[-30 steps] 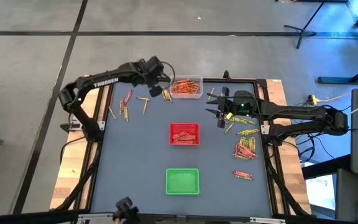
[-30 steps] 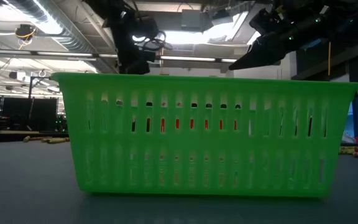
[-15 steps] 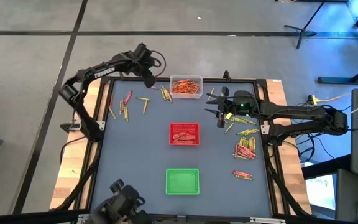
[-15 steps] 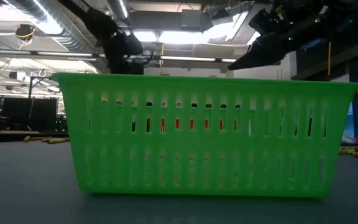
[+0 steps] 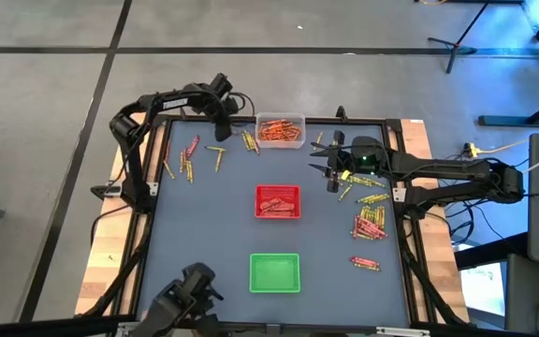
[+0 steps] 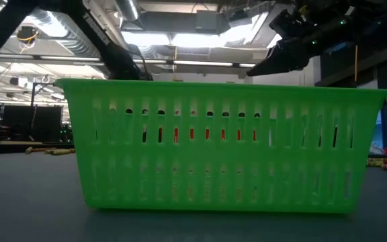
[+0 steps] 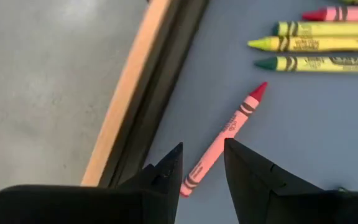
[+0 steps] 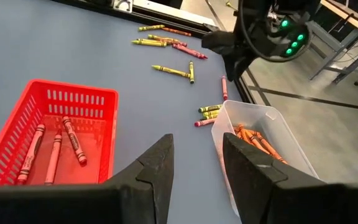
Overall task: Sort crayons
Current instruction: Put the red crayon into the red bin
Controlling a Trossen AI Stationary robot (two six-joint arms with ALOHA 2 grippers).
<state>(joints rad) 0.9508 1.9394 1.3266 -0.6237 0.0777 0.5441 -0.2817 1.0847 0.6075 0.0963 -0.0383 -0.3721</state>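
Left gripper [image 7: 202,163], jaws slightly apart and empty, hangs over a red crayon [image 7: 224,137] by the table's edge rail [image 7: 166,81]; a skewed pinch could flick it off. Right gripper [image 8: 197,157] (also parted, empty) hovers between red tray [image 8: 5,146], three crayons inside, and clear tray [image 8: 291,146]

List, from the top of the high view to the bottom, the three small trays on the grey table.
Clear plastic tray holding orange crayons → red slotted tray with red crayons → green slotted tray.
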